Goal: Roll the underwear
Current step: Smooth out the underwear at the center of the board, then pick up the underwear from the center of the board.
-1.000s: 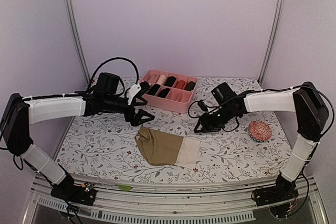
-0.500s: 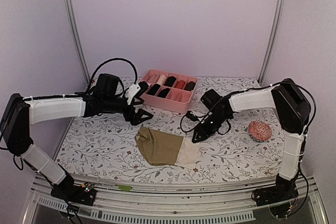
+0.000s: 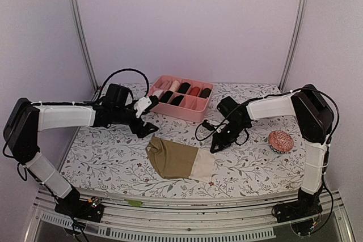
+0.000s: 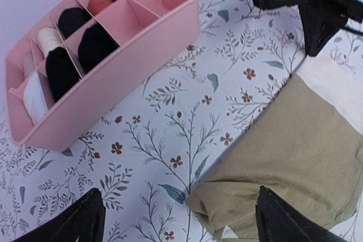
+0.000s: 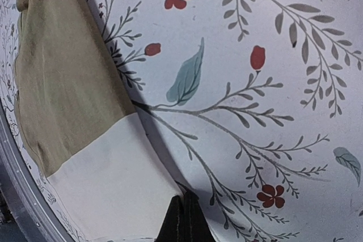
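Risk I see: right gripper (image 5: 182,205), fingers closed at the cream right corner of the underwear (image 3: 173,160), may have pinched nothing; left gripper (image 3: 148,130) hangs wide open, empty

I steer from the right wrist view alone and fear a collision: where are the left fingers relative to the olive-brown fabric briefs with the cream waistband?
Observer: The left fingers stand open beside the olive-brown fabric briefs, at the end opposite yours.
Operator: Anything beyond the briefs?
Observer: A pink divided plastic box, holding dark and light rolls, sits farther back, apart from the briefs.
Operator: And to my right?
Observer: A small red-and-white patterned ball lies on the floral tablecloth.
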You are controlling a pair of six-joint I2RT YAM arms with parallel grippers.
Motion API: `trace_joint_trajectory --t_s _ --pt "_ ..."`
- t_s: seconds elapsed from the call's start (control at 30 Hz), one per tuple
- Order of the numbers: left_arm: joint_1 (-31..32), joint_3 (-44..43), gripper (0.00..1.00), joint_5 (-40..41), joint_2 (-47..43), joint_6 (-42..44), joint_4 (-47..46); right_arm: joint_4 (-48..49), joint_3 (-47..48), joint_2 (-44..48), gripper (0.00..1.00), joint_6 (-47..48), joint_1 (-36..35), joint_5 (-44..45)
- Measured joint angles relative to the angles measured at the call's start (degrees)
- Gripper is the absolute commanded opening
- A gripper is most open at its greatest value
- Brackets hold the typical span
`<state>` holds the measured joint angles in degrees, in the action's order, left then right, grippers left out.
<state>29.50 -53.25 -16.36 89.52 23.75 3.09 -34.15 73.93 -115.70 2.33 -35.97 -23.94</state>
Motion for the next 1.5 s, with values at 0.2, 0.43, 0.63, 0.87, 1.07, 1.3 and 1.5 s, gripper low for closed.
trace_joint_trajectory --t_s 0.2,0.43,0.63,0.87,1.07,1.3,1.5 --pt "0.39 -1.36 0.65 0.59 6.27 7.02 6.38 0.57 -0.98 0.59 0.0 -5.07 0.02 0.07" --pt "2.73 -6.05 0.45 2.51 13.99 11.76 8.74 0.7 -1.84 1.11 0.0 -8.41 0.04 0.04" --pt "2.29 -3.13 0.37 6.95 15.54 15.47 8.2 0.9 -1.99 1.14 0.0 -9.29 0.13 0.09" --pt "0.9 3.34 0.41 8.02 10.03 17.81 7.13 1.95 -2.86 1.49 0.0 -10.1 0.15 0.07" --pt "-1.14 4.04 0.61 7.43 8.9 18.18 7.23 1.42 -2.29 1.36 0.0 -10.27 0.15 0.15" --pt "-2.89 7.56 0.76 0.94 -2.75 18.71 9.97 -1.86 -1.49 2.95 0.28 -11.17 0.0 5.07" --pt "2.82 8.5 0.62 -5.81 -12.02 20.06 9.99 -5.33 -2.21 8.98 0.33 -12.5 0.87 8.02"
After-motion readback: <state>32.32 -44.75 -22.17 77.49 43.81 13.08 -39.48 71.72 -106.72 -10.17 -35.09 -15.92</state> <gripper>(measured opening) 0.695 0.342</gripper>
